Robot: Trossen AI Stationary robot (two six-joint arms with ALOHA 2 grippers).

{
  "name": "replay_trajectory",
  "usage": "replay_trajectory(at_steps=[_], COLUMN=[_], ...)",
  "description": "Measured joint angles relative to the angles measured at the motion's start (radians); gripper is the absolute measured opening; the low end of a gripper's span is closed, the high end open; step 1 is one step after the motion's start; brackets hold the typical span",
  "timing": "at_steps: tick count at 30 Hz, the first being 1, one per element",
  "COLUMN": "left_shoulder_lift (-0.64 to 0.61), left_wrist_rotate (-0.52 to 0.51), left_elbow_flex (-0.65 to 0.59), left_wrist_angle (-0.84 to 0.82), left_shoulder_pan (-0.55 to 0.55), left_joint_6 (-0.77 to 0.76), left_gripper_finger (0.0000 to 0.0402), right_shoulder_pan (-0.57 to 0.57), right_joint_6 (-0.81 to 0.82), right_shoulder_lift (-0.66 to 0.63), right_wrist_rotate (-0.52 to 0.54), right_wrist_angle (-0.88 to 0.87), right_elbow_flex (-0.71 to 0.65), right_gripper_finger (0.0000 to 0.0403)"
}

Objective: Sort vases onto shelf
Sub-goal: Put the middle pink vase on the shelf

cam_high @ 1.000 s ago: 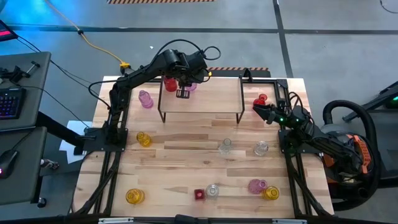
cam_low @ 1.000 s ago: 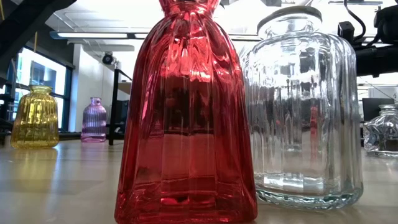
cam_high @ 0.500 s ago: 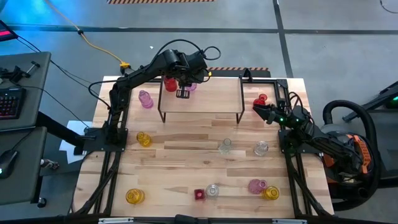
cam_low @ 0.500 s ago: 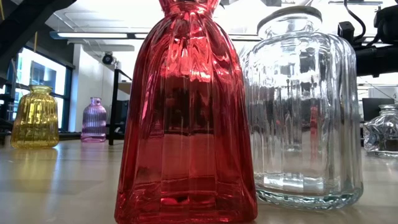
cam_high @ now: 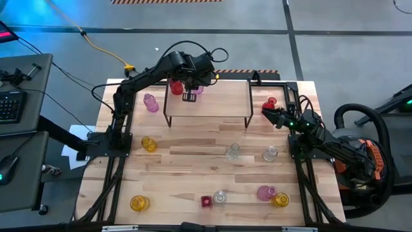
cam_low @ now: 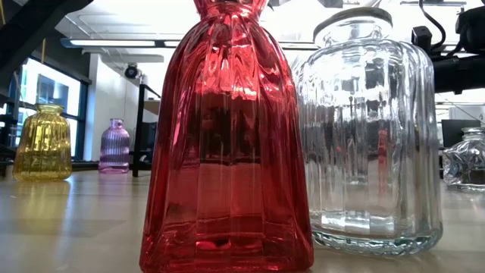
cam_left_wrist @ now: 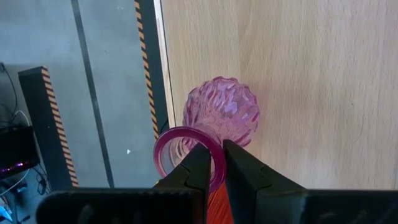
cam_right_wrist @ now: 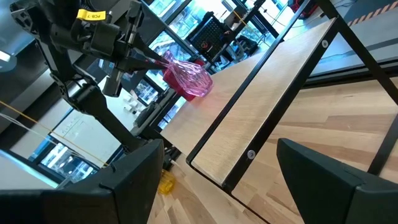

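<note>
At eleven o'clock on the shelf (cam_high: 212, 96), the left gripper (cam_left_wrist: 212, 163) pinches the pink vase (cam_left_wrist: 225, 113) by its rim — right gripper (cam_high: 265, 113), spread wide, waits at three o'clock.

Left gripper (cam_left_wrist: 212, 163): arm reaching to table's far edge; fingers pinched nearly together
Right gripper (cam_high: 265, 112): arm folded at right edge; fingers spread wide
</note>
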Motion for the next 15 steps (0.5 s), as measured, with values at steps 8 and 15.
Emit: replay_trajectory(at_steps=[8,15], left_shoulder_lift=[0.000,0.000], left_wrist_rotate=[-0.013,-0.023], left_elbow_flex=[0.000,0.000], left_wrist_angle=[0.001,0.002], left_shoulder_pan=[0.000,-0.001], left_joint_6=[-0.025,-0.036], left_gripper_finger=[0.0057,0.0087], right_shoulder_pan=[0.000,0.000], right_joint_6=[0.021,0.026], right_shoulder_lift=[0.000,0.000], right_wrist_rotate=[0.000,0.000], right_wrist_angle=[0.000,0.000], right_elbow_flex=[0.000,0.000], right_gripper_finger=[0.0302,0.0302])
